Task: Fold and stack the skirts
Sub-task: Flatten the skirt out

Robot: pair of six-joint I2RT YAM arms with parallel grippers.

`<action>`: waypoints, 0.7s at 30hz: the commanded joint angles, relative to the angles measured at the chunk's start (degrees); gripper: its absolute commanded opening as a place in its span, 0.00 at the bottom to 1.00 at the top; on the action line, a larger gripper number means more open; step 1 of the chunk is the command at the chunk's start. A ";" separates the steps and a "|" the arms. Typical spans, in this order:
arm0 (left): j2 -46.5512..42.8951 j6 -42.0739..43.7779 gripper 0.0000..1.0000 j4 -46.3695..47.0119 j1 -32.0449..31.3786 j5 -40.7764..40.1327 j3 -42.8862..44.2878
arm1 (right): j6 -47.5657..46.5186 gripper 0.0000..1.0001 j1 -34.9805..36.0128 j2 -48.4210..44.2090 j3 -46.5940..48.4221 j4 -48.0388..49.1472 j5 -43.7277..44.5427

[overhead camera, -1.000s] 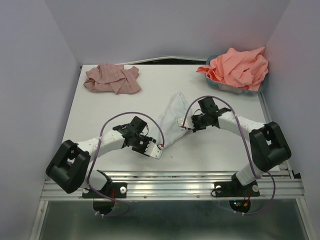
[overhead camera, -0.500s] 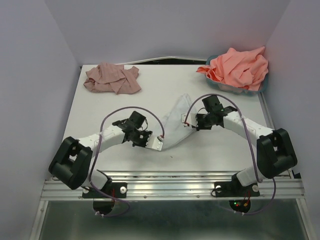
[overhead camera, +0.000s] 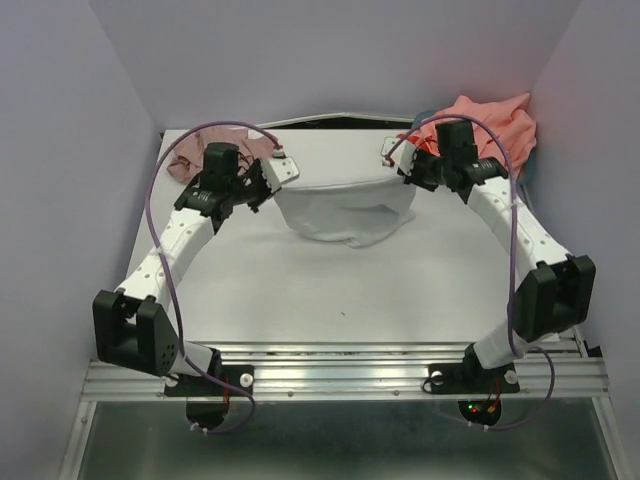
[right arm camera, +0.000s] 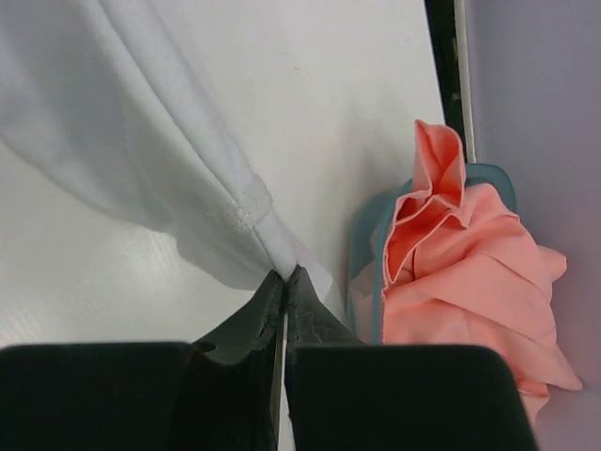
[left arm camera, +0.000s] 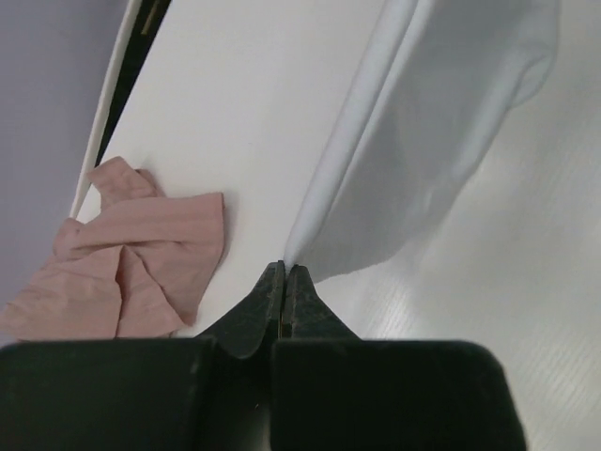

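Left hand (overhead camera: 284,168) pinching the pale skirt (overhead camera: 345,212) at its left corner | right hand (overhead camera: 391,154) pinching the right corner | skirt strung between them, sagging, upper centre of top view | mauve skirt (left arm camera: 141,263) lower left in left wrist view | coral cloth (overhead camera: 495,115) upper right

The white table (overhead camera: 300,290) fills the middle of the top view. At its upper left lies a crumpled mauve-pink skirt (overhead camera: 183,165). At its upper right stands a teal basket (right arm camera: 364,254) (coral cloth (overhead camera: 495,115) heaped inside). Upper centre, a pale white skirt (overhead camera: 345,210) sags, its lower edge seemingly touching the surface.
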 commanded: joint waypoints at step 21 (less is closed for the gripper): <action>16.66 -9.32 0.00 16.10 3.07 -18.65 32.01 | 5.56 0.01 -2.64 22.42 38.72 12.29 5.18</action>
